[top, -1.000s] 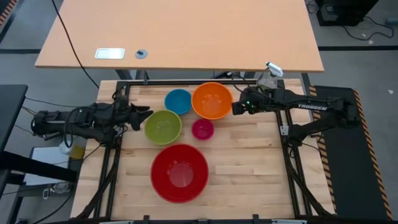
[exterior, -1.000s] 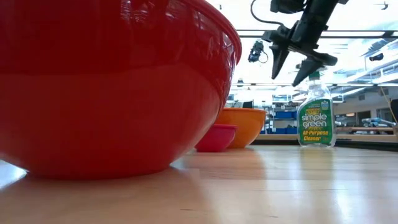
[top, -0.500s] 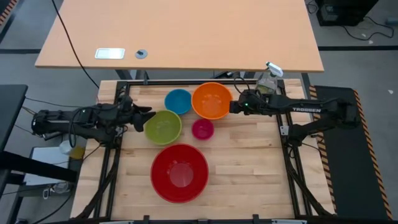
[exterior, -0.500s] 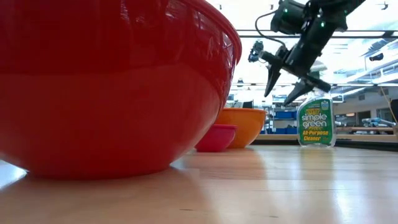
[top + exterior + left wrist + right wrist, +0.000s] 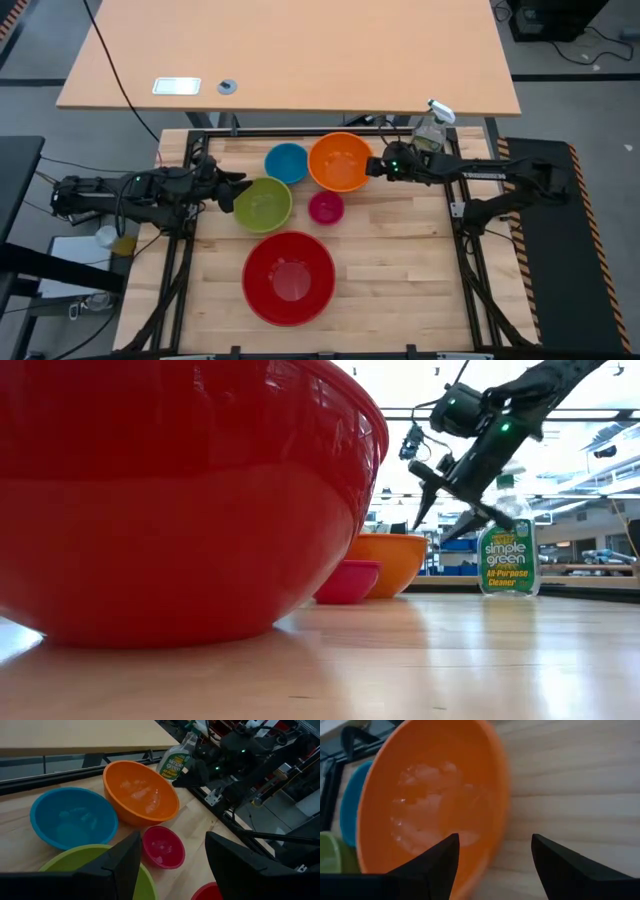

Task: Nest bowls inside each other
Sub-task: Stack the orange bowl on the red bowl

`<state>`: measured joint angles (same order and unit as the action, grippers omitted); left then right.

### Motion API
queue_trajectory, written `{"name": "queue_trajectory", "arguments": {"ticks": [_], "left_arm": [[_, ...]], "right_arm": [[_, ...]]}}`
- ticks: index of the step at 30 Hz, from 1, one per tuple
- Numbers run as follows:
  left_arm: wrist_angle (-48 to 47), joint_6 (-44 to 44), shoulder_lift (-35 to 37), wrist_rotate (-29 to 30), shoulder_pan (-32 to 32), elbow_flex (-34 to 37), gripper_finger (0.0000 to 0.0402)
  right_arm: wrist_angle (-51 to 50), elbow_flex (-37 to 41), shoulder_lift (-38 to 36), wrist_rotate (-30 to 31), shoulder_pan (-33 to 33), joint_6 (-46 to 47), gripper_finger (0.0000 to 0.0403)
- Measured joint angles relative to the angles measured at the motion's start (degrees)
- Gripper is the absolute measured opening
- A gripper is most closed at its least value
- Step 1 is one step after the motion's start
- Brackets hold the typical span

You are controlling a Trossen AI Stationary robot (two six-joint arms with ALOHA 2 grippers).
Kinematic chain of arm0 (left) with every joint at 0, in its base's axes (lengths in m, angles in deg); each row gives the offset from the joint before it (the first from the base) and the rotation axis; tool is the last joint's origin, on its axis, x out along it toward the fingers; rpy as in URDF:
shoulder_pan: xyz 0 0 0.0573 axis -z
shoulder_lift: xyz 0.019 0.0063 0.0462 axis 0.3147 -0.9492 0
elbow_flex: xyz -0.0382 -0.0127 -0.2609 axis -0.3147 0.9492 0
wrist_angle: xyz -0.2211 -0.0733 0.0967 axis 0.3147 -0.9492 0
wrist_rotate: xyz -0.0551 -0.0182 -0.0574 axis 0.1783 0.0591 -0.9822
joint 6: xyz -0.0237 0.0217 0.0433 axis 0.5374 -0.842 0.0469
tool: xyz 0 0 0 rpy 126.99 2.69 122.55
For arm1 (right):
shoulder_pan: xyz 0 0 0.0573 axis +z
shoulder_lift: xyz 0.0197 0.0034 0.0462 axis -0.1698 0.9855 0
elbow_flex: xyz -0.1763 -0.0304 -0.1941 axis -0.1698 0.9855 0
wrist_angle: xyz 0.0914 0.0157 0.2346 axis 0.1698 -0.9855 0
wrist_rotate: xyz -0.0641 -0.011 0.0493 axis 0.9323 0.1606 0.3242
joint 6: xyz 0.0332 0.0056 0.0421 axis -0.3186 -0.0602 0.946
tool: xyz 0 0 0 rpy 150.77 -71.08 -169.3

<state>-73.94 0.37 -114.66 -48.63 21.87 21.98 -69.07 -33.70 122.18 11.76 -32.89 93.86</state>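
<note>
Five bowls rest on their bases on the wooden table: red [image 5: 289,278] at the near middle, lime green [image 5: 263,204], pink [image 5: 326,207], blue [image 5: 286,163] and orange [image 5: 341,162] farther back. My right gripper [image 5: 371,168] is open and slants down just above the orange bowl's right rim [image 5: 502,795], one finger toward the inside and one toward the outside, touching nothing. At the green bowl's left edge my left gripper [image 5: 237,186] hangs open with nothing in it, pointing toward the pink bowl [image 5: 162,847].
A clear spray bottle [image 5: 508,555] stands at the table's far right corner, just behind my right arm. A black frame [image 5: 300,132] borders the table. Bare wood lies to the right of the red bowl [image 5: 400,260].
My right gripper has come down and moved toward the table's left, to the orange bowl's right rim, tilting further from straight down as it went. It has stayed open. The bowls have not moved.
</note>
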Motion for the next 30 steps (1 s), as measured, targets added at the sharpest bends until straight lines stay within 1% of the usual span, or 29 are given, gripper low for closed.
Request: {"name": "queue_trajectory", "arguments": {"ticks": [3,8,15,19,22,25,30], "left_arm": [[0.1,0.27,0.0,0.0,0.0,0.0,0.0224],[0.29,0.68,0.0,0.0,0.0,0.02,0.0224],[0.33,1.46,0.0,0.0,0.0,0.02,0.0224],[0.38,1.51,0.0,0.01,0.01,0.02,0.0224],[0.38,1.51,0.01,0.0,0.0,0.02,0.0224],[0.38,1.51,0.0,0.02,0.0,0.02,0.0224],[0.39,1.51,0.02,0.02,0.0,0.02,0.0224]], "right_arm": [[2.91,0.02,3.84,-1.48,-0.39,0.7,0.0251],[6.77,0.0,8.49,-0.41,-0.44,3.58,0.0239],[7.65,-1.37,12.95,-0.55,-0.3,3.53,0.0211],[7.51,-2.89,14.19,-0.48,-0.28,3.04,0.0188],[7.51,-3.35,14.13,1.1,-0.28,2.96,0.0168],[7.33,-3.69,14.12,1.4,-0.32,2.95,0.0151],[7.46,-3.78,14.07,1.65,-0.33,5.18,0.0129]]}}
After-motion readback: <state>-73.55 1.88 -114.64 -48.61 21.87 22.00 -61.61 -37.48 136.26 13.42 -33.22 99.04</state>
